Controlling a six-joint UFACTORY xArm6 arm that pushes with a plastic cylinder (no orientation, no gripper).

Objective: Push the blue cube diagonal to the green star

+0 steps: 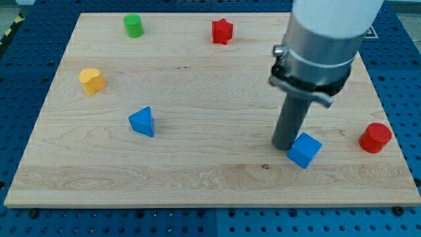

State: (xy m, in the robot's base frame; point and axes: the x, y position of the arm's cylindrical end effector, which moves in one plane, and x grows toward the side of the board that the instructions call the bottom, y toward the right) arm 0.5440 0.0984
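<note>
The blue cube (304,150) lies on the wooden board (197,178) at the view's lower right. My tip (284,145) stands right against the cube's upper left side. No green star shows in the view; the arm's wide white and grey body (322,39) hides part of the board at the view's upper right. The only green block I see is a green cylinder (133,26) at the view's top left.
A red star (222,31) sits at the view's top middle. A yellow block (92,80) lies at the left. A blue triangular block (142,122) is left of centre. A red cylinder (375,137) stands near the board's right edge.
</note>
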